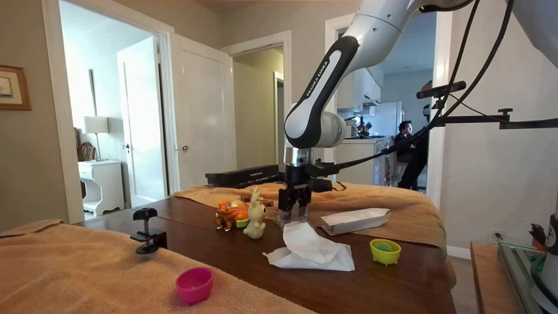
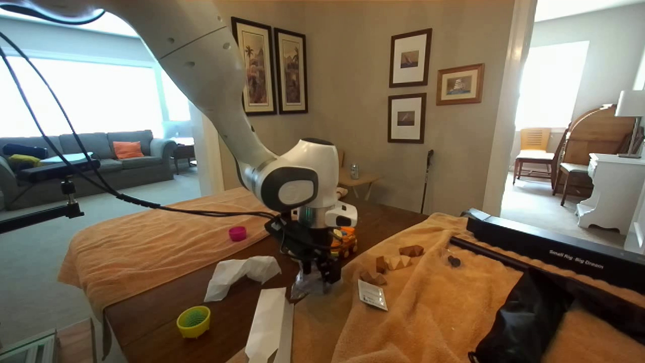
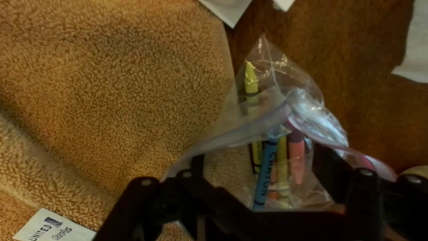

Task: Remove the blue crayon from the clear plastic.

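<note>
Blue crayon (image 3: pixel 265 177) in clear bag (image 3: pixel 294 75), well in from desk (image 3: pixel 364 83) edges.
Gripper (image 3: pixel 260 159) spread, crayon btwn tips in wrist view; prob. best to centre, pinch blue only, no bag, lift slow.

One clear plastic bag (image 3: pixel 291 73) holds one blue paper-wrapped crayon (image 3: pixel 265 170) and seemingly two yellow crayons (image 3: pixel 250 82), partly hidden; apart from it stand one round magenta bowl (image 1: pixel 195 294) and one round yellow bowl (image 1: pixel 385 259).

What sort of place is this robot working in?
Most likely someone's home: an exterior view shows a gray couch, framed pictures hanging up, and a lamp with a pale shade.
</note>
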